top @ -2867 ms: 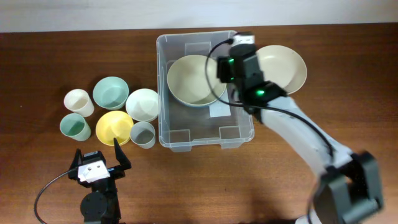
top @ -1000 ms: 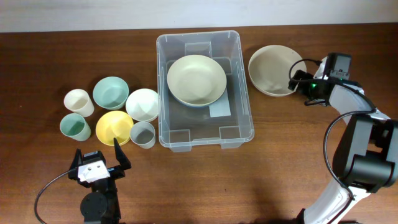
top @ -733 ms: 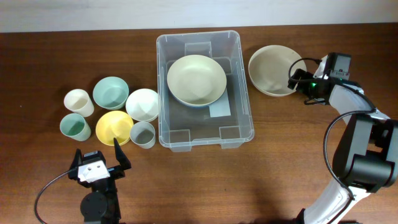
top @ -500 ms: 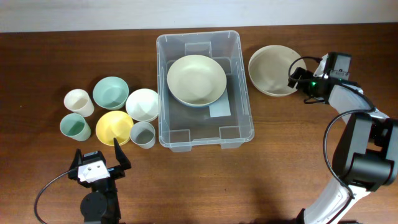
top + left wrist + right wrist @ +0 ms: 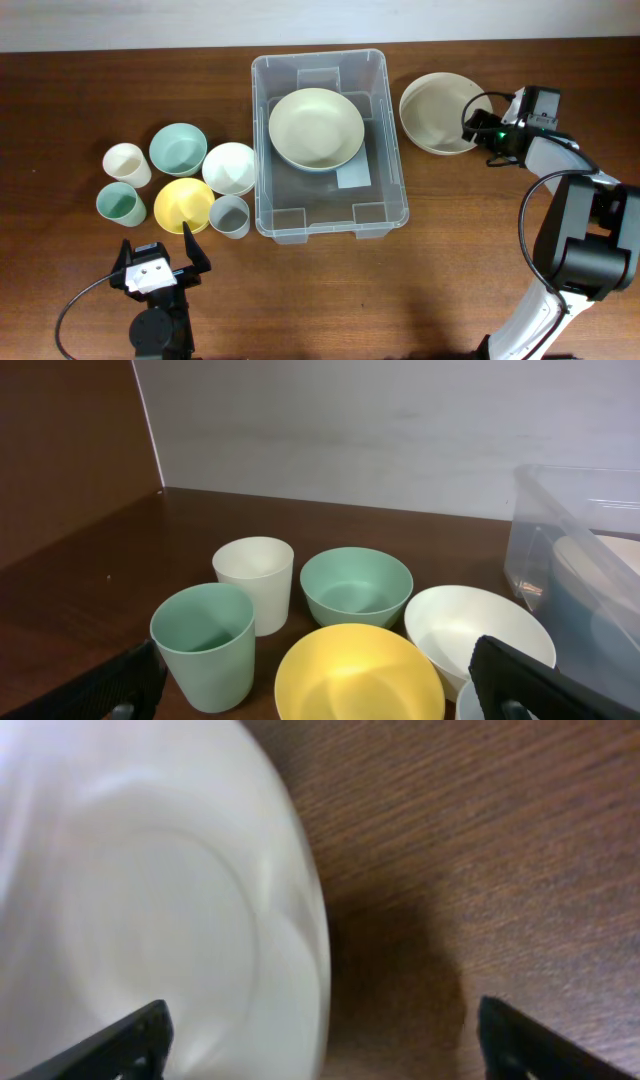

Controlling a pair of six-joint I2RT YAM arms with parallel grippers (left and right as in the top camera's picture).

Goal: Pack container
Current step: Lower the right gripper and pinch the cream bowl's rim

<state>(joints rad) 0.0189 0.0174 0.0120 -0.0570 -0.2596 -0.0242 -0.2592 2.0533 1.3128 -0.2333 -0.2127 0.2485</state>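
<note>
The clear container [image 5: 320, 222] stands mid-table with a cream bowl [image 5: 316, 128] lying in it. A second cream bowl [image 5: 437, 110] rests on the table just right of it. My right gripper [image 5: 478, 128] is at that bowl's right edge. In the right wrist view the bowl [image 5: 150, 910] fills the left, and its rim runs between the wide-apart jaws of the right gripper [image 5: 325, 1050], which is open. My left gripper [image 5: 160, 262] sits open near the front left, with nothing between its fingers. In its view the left gripper [image 5: 320, 695] faces the yellow bowl [image 5: 355, 675].
Left of the container stand a white cup [image 5: 127, 163], a teal bowl [image 5: 178, 149], a white bowl [image 5: 230, 167], a mint cup [image 5: 120, 204], a yellow bowl [image 5: 184, 205] and a grey cup [image 5: 230, 215]. The right arm's cable loops near the table's right edge.
The right arm left the container, where the first bowl now lies, and went to the second bowl's right rim, edging slightly left in the last second. The left arm has not moved.
</note>
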